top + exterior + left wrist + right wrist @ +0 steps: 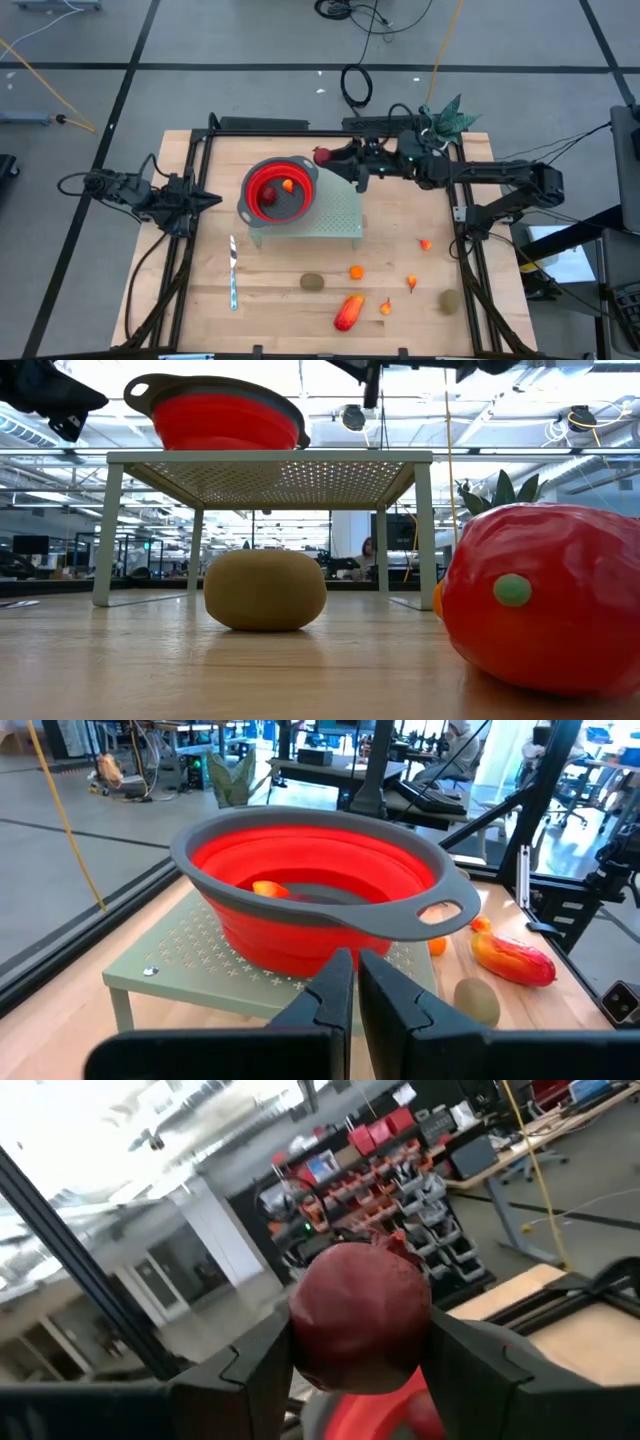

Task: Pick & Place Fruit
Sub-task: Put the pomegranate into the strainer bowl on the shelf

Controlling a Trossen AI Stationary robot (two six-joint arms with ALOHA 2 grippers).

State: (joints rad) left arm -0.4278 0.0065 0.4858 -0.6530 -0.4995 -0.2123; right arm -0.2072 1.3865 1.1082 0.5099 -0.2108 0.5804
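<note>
Fruit: dark-red round fruit (362, 1315) clamped in right end effector (330, 158), held by far rim of red bowl (296, 203). Carry fwd till centred over bowl, lower, then release. Left end effector (212, 199) closed, empty, beside tabletop's left edge

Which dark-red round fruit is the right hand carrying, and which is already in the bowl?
The right hand grips the dark-red fruit in the air just off the red bowl's rim. The other dark-red one lies inside the bowl.
</note>
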